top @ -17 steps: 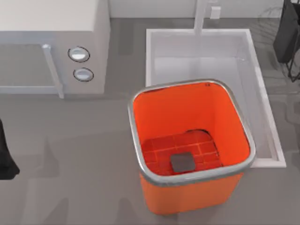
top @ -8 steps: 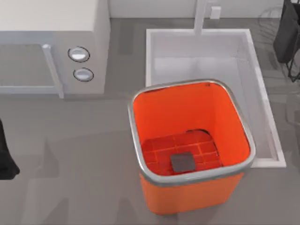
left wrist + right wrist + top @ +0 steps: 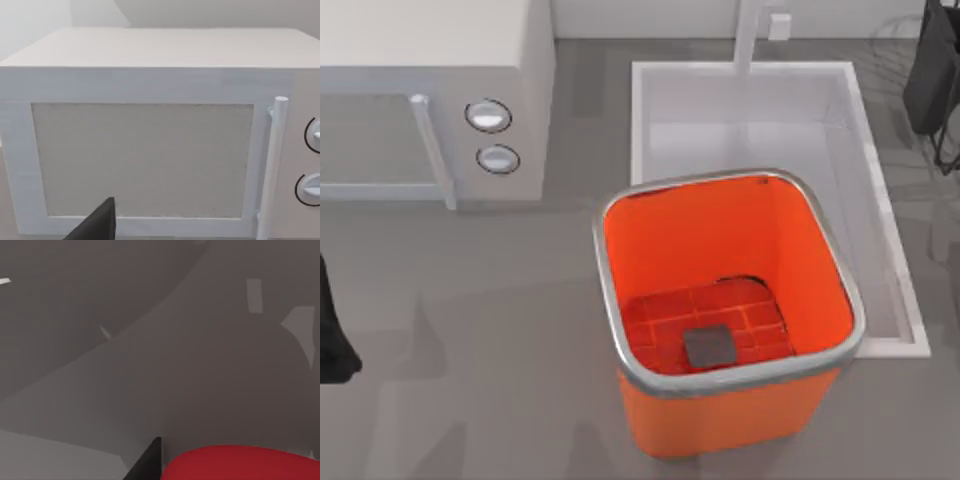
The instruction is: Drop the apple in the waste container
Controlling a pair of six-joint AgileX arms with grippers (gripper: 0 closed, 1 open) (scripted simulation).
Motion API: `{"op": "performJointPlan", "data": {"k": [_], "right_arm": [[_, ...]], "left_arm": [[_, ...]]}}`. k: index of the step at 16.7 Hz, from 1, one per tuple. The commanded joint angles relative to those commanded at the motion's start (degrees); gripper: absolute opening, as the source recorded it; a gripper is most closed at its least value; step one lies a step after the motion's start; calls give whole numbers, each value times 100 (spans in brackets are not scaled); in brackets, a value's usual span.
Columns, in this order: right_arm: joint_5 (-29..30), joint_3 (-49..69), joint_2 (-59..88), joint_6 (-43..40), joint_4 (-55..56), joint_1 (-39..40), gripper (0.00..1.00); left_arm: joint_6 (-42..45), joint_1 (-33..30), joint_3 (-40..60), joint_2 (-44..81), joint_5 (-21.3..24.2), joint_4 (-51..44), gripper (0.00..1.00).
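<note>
- Apple: a smooth red curve is seen at the edge of the right wrist view, just beside a dark finger of the right gripper. Whether it is pinched or merely near cannot be told.
- Handling, judged: light, firm and rigid, with a round, slick skin likely to roll or slip. It is best taken across its widest middle, squarely and with moderate squeeze.
- Bin: orange, silver-rimmed, standing open at the table's middle, overlapping the near edge of the sink. A dark grey pad lies on its red gridded floor.
- Right arm: not seen in the top view, well apart from the bin. The state of the fingers cannot be told.
- Left arm: parked at the left edge, facing the microwave. Finger state cannot be told.
- Edges: the bin's metal rim stands high and must be cleared from above; the sink's raised lip and tap lie behind the bin.
- Open room: the bin's mouth is wide and unobstructed. Bare table lies left of the bin.
</note>
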Motion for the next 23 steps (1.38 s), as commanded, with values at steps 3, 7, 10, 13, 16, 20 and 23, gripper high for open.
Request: {"op": "performJointPlan", "data": {"k": [3,7,10,13,16,20,23], "right_arm": [[7,-5,-130,68,-141,13,0],[-2,391,-200,41,-554,-7,0],[0,1093,-379,18,-1489,-13,0],[3,1838,-589,6,-2610,-17,0],[2,2376,-794,21,-3235,-15,0],[2,2482,-852,32,-3350,-13,0],[2,2478,-827,-16,-3340,22,0]], "left_arm": [[0,0,0,0,0,0,100],[0,0,0,0,0,0,100],[0,0,0,0,0,0,100],[0,0,0,0,0,0,100],[0,0,0,0,0,0,100],[0,0,0,0,0,0,100],[0,0,0,0,0,0,100]]}}
